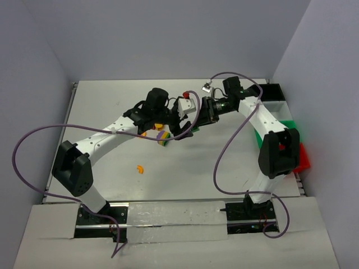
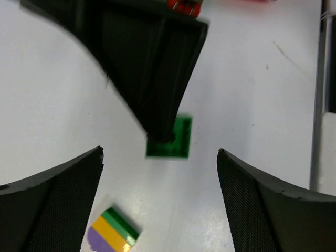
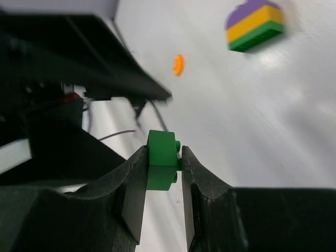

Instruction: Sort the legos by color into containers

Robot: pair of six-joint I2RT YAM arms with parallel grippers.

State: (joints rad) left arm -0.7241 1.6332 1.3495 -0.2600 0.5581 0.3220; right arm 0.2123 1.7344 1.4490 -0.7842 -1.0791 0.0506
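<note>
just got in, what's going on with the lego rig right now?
The right gripper is shut on a green brick near the middle of the table. The left gripper hangs open just beside it, holding nothing. A stacked purple-yellow-green block and an orange piece lie loose on the table. The green bin sits at the right edge, so the brick is not sorted yet.

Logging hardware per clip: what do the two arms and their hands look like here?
Both the left arm and right arm have white links and bulky black joints. A thin purple cable loops loose along each. The left hand and right hand are black, with broad tapering fingers, mesh-textured in the left wrist view.
</note>
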